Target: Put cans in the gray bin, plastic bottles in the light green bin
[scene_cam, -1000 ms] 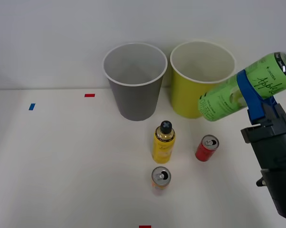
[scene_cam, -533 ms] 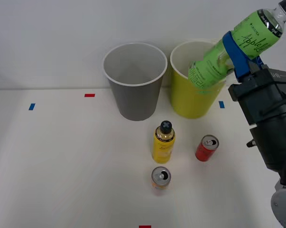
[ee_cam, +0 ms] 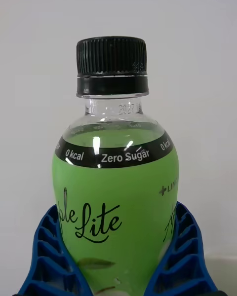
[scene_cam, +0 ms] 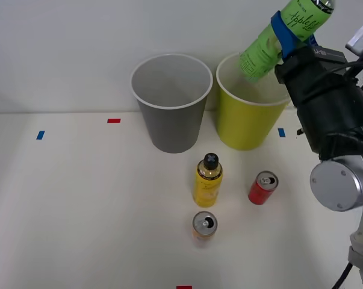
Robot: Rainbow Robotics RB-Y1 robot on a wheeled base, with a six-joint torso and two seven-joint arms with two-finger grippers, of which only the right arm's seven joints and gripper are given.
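We have the green bottle clamped in the right gripper, the blue fingers pressed against both sides of its body just below the shoulder, as the wrist view shows. The bottle hangs tilted, cap up and away, base down over the far right part of the green bin, at about rim height.

To do this step well, we judge that the base should sit well inside the white rim before we let go, nearer the bin's middle than its wall. Tipped as it is, the bottle could catch the rim or knock the bin, so we would bring it more upright or lower it a little, then open the fingers cleanly and lift straight away.

The count on the desk: two bins, standing side by side toward the far edge, the gray bin on the left and nothing visible in it. Two plastic bottles: the one we hold, and the yellow bottle upright near the desk's middle, in front of the gap between the bins. Two cans: the red can to the right of the yellow bottle, and the orange can just in front of it, toward the near edge.
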